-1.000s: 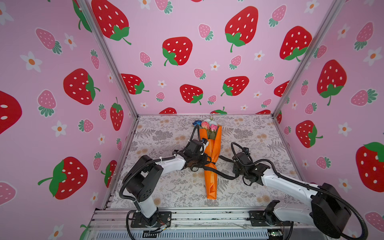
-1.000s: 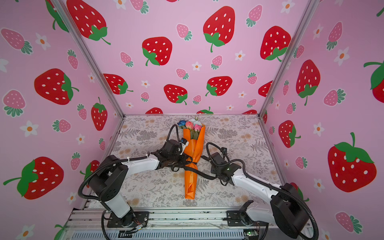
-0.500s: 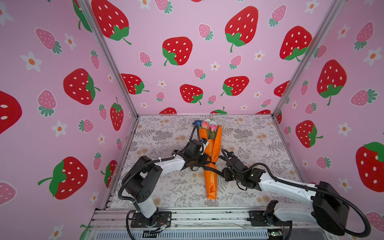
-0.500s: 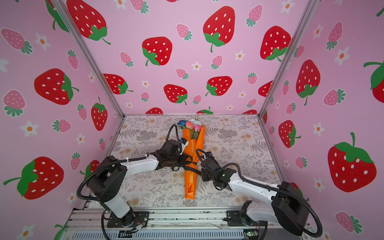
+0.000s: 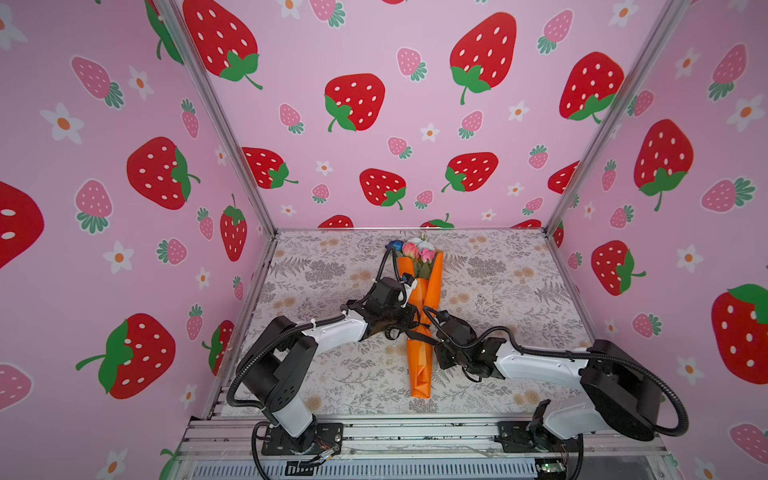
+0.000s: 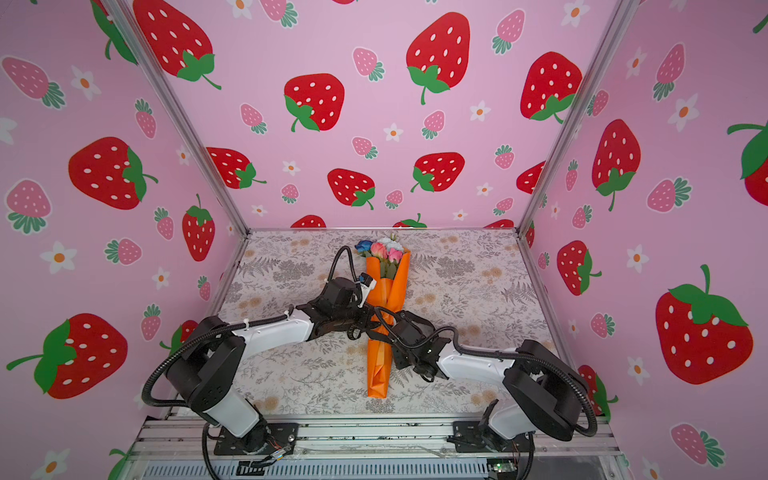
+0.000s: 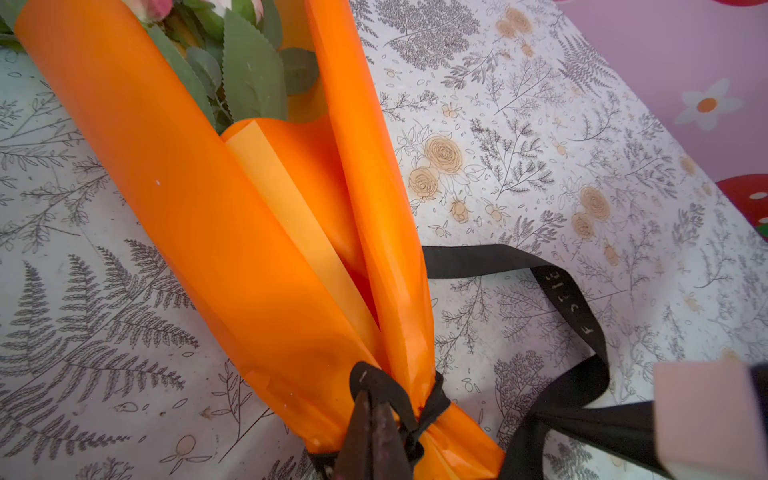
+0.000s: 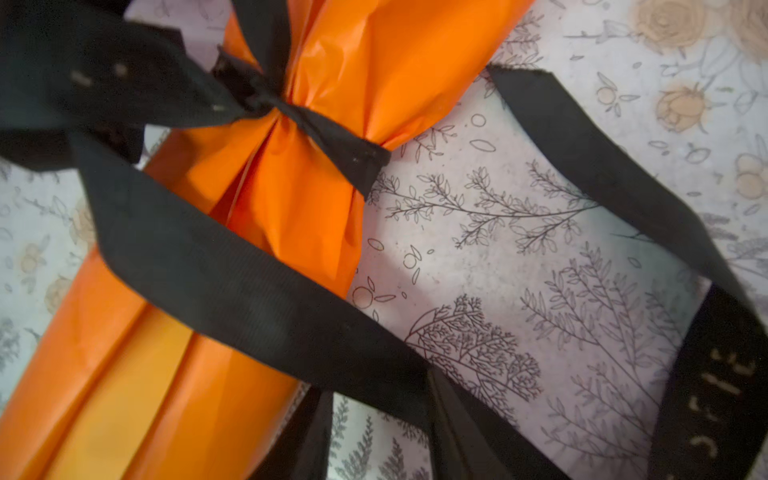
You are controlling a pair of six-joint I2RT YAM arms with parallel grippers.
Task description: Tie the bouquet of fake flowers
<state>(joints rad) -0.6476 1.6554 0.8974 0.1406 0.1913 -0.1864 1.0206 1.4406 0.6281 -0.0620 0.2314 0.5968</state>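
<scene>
The bouquet of fake flowers (image 5: 424,297) (image 6: 388,291) lies mid-table in orange paper, blooms toward the back wall. A black ribbon (image 8: 232,266) (image 7: 557,286) is cinched round its narrow waist in a knot (image 8: 266,102). My left gripper (image 7: 372,415) (image 5: 415,322) is shut on a ribbon loop right at the knot. My right gripper (image 8: 380,386) (image 5: 434,328) sits close against the bouquet's other side. Its jaws stand partly apart, with table print showing between them. A ribbon band crosses its tips and hides whether it is pinched.
A loose ribbon tail with pale lettering (image 8: 719,390) loops over the patterned table (image 5: 519,291) to the right of the bouquet. Pink strawberry walls close in three sides. A metal rail (image 5: 415,432) with both arm bases runs along the front.
The right gripper has moved left, from well clear of the bouquet to right beside its waist. Its ribbon strand now loops slack. The left gripper has stayed at the knot.
</scene>
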